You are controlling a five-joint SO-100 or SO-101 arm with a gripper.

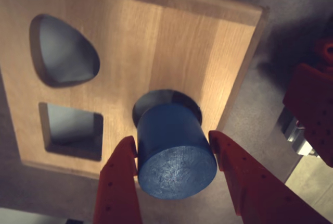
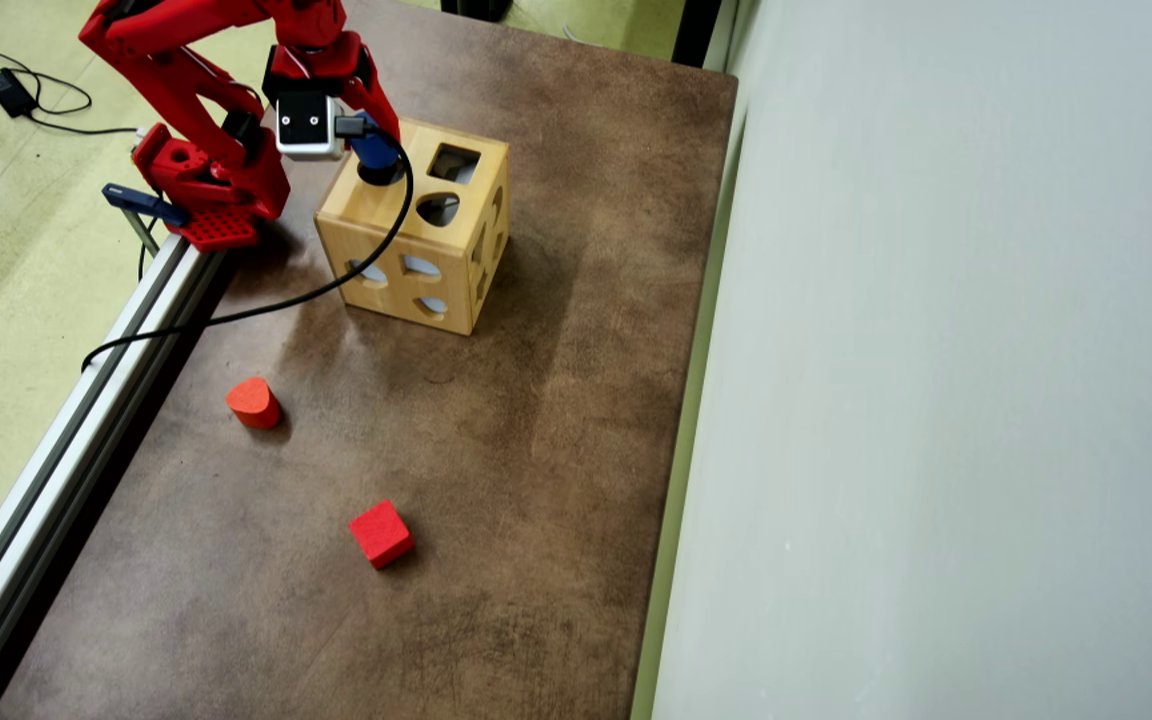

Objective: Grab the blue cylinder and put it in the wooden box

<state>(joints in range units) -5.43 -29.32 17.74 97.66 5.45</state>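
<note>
The blue cylinder (image 1: 174, 146) is held tilted with its lower end just above the round hole on top of the wooden box (image 1: 182, 41). My gripper (image 1: 170, 136) has its red fingers (image 1: 122, 182) on both sides of the cylinder and is shut on it. In the overhead view the gripper (image 2: 376, 160) hangs over the box's (image 2: 406, 270) top near its left corner, and the blue cylinder (image 2: 373, 152) shows just under the wrist camera. The top also has a square hole (image 1: 73, 130) and a rounded hole (image 1: 62, 52).
An orange-red rounded block (image 2: 254, 402) and a red cube (image 2: 381, 534) lie on the brown table in front of the box. A metal rail (image 2: 86, 400) runs along the table's left edge by the arm's base (image 2: 206, 190). A pale wall (image 2: 936, 350) bounds the right side.
</note>
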